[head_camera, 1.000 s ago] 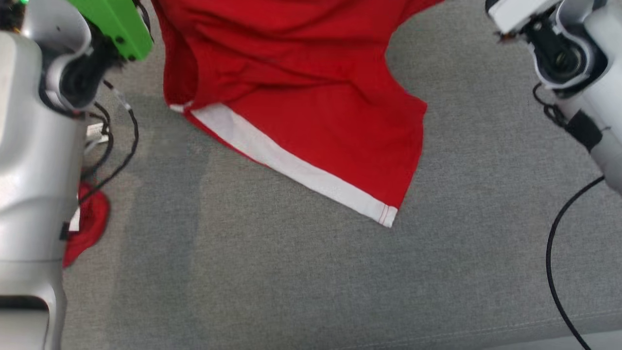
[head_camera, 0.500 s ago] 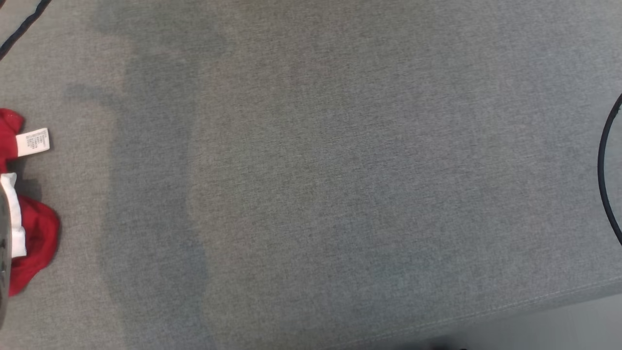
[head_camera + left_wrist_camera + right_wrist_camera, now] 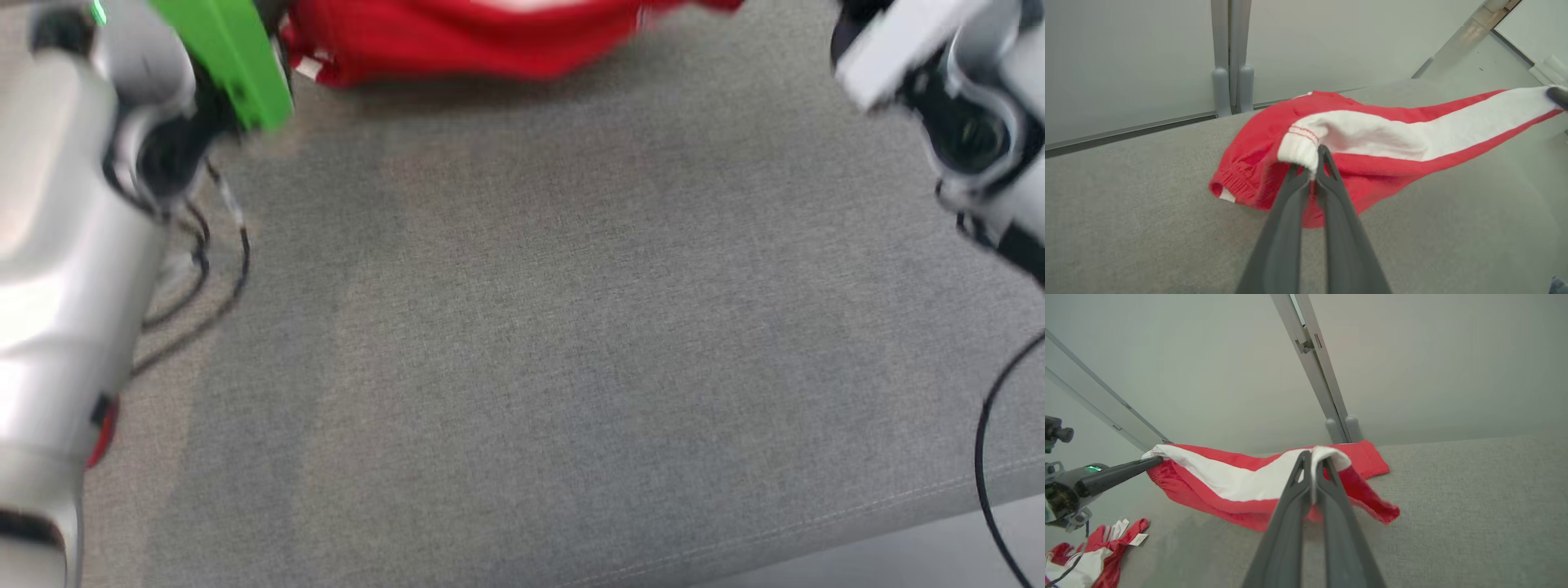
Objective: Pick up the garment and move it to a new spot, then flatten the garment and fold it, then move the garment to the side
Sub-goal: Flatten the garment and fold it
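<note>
Your left gripper [image 3: 1318, 157] has its fingers pressed together on a white cuffed corner of the red garment [image 3: 1257, 163]; your right gripper [image 3: 1312, 457] pinches the other end of the same white band [image 3: 1412, 130], fingers closed tight on the cloth; two grips at opposite ends are what pull that band into a taut line between the arms, and that looks like the point of the hold, since a stretched edge lets the rest hang out of its bunches before you lay it down. The garment sits toward the far side of the grey upholstered surface [image 3: 571, 327], close to the upright post at the back wall; in the head view, which is blurred, it shows as a red strip along the top edge between the two forearms; its lower folds sag toward the surface, and you cannot tell from here how much of them touches. A second red and white piece [image 3: 1098, 551] lies well apart, beyond the left arm in the right wrist view; the wide bare stretch nearer you is probably where the flattening belongs, so this reads as the carry and spread stage, with folding not yet begun.
</note>
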Available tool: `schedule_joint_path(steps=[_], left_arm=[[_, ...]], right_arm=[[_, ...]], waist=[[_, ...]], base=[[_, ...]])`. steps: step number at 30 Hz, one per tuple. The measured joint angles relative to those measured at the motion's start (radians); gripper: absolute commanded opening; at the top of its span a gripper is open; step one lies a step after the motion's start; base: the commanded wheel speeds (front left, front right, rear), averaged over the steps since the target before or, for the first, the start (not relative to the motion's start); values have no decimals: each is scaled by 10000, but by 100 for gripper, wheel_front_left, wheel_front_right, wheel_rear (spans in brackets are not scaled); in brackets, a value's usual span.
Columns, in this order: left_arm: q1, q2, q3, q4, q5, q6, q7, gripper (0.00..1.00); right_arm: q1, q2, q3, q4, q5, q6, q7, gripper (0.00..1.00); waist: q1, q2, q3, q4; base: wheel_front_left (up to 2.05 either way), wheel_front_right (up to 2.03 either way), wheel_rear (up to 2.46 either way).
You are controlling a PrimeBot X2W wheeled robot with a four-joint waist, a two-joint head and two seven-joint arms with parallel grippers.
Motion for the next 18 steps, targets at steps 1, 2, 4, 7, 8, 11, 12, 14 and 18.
schedule_joint_path(steps=[1,2,4,7,8,11,12,14,18], left_arm=[[383,136,-163,-228,-251,0,134,0],[835,311,-376,-562,-558,0,353,0],[1638,658,-715,-1244,-1187,0,802,0],[2708,1262,-1085,-2150,-1952,0,1528,0],[2989,1402,-1154,-2393,-2169,0,1707,0],[3876,1845,-1321,-3227,-2943,0,2305,0],[4192,2006,-1367,-3526,-3175,0,2535,0],[4819,2374,-1459,-4094,-3574,84,2907,0],[5896,2997,-1733,-5248,-4268,418,3634,0]], right_arm=[[327,-150,153,-222,102,0,15,0],[730,-362,320,-523,232,0,69,0],[1439,-838,727,-1074,351,0,232,0],[2326,-1442,1172,-1781,698,0,504,0],[2539,-1599,1296,-1952,761,0,591,0],[3297,-2169,1674,-2464,1049,0,913,0],[3536,-2370,1797,-2594,1124,0,1011,0],[3953,-2692,1965,-2869,1377,0,1185,0],[4616,-3254,2322,-3413,1795,0,1808,0]], waist=[[0,0,-97,-2],[0,0,-229,-2],[0,0,-504,-1],[0,0,-911,13],[0,0,-1028,20],[0,0,-1439,50],[0,0,-1585,63],[0,0,-1862,88],[0,0,-2304,135]], base=[[0,0,0],[0,0,0],[0,0,0],[0,0,0],[0,0,0],[0,0,0],[0,0,0],[0,0,0],[0,0,0]])
